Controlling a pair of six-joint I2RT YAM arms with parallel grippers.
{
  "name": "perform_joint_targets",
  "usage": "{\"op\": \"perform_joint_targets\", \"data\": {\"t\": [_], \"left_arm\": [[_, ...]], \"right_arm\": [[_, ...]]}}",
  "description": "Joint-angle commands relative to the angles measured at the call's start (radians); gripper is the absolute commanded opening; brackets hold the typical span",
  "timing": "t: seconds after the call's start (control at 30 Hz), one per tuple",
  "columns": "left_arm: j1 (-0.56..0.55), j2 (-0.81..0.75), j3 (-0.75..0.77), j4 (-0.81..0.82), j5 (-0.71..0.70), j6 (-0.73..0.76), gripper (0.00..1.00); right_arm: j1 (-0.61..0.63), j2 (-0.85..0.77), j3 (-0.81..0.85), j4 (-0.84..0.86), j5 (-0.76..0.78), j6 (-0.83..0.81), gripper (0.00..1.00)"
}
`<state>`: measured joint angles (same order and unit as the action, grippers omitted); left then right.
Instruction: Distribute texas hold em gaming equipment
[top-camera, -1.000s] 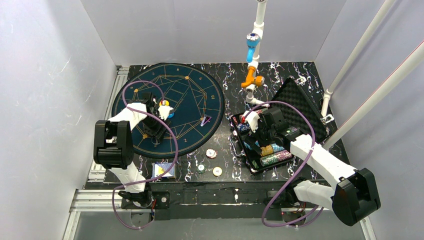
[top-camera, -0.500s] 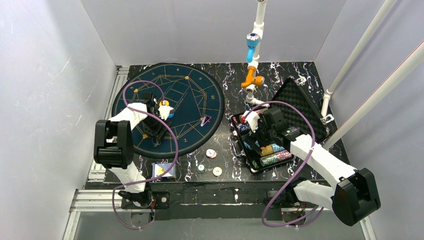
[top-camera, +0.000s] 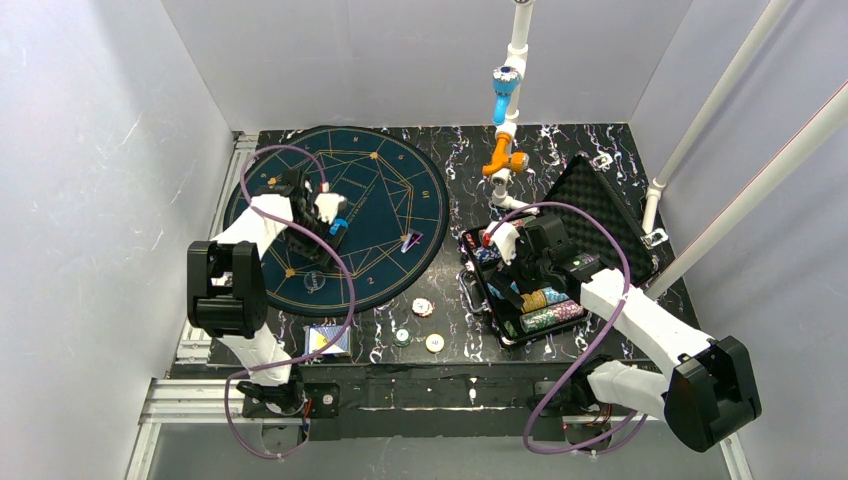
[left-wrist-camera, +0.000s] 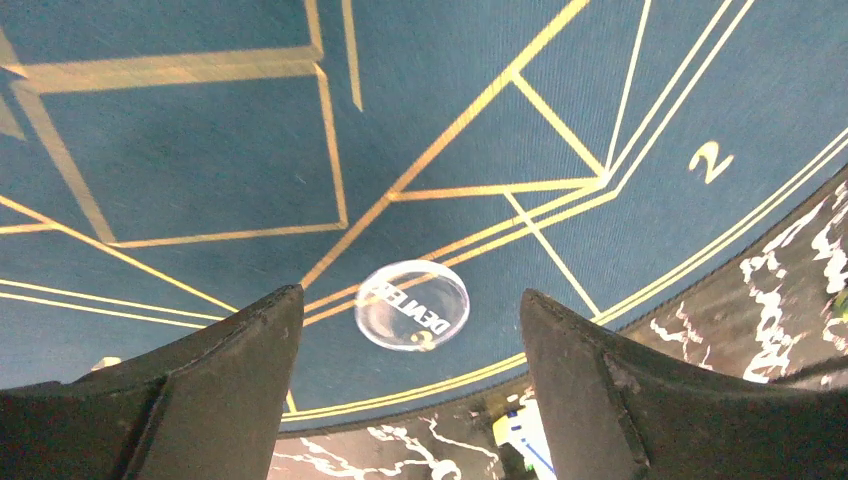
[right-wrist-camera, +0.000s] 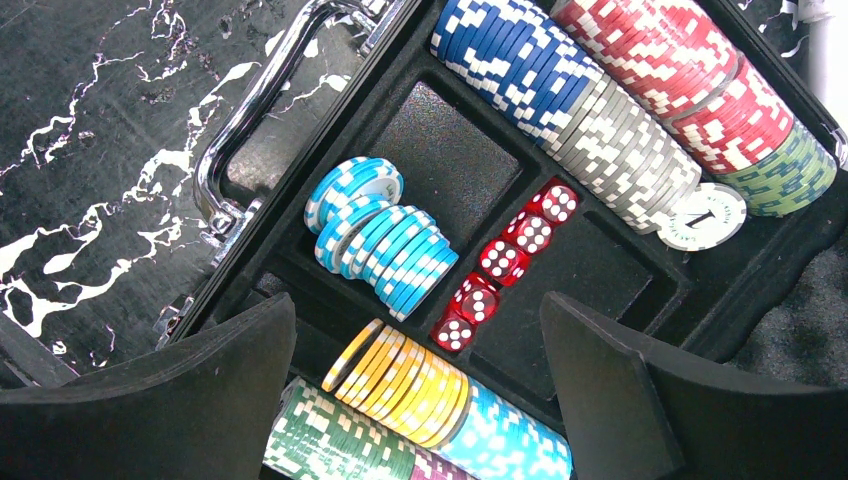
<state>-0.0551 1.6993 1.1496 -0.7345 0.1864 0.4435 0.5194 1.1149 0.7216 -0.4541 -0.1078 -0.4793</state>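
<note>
- left gripper open, empty, over the dealer button, left of the case
- right gripper wide open above the case
- chips look light, slick; pinch across rims

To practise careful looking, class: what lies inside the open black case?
Inside the case: rows of chips on edge, blue, red, grey, green, yellow, plus five red dice. The right gripper hides the ends of the nearest rows.

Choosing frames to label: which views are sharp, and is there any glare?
Left wrist: dealer button legible, fingers near the lens dark and soft. Right wrist: dice and chips crisp, glare on the case handle. Top external: even light, loose chips too small to read.
</note>
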Motion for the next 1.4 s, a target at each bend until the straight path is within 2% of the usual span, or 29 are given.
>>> {"op": "perform_joint_targets", "data": {"t": [0.0,0.17,0.4,0.93,1.37], "left_arm": [[0.002,0.011,0.154,-0.025,0.041,-0.054,0.79],[0.002,0.129,0.291,-0.025,0.040,-0.098,0.78],[0.000,0.258,0.406,-0.008,0.060,-0.172,0.76],[-0.078,0.351,0.424,0.041,-0.045,-0.163,0.71],[-0.096,0.423,0.492,0.035,-0.076,-0.167,0.66]], "right_arm": [[0.008,-0.003,0.019,0.006,0.000,-0.014,1.00],[0.007,-0.004,0.018,0.007,0.007,-0.014,1.00],[0.007,-0.002,0.017,0.007,0.009,-0.015,1.00],[0.009,0.010,0.021,0.004,0.011,-0.016,1.00],[0.010,0.014,0.021,0.003,0.013,-0.016,1.00]]}}
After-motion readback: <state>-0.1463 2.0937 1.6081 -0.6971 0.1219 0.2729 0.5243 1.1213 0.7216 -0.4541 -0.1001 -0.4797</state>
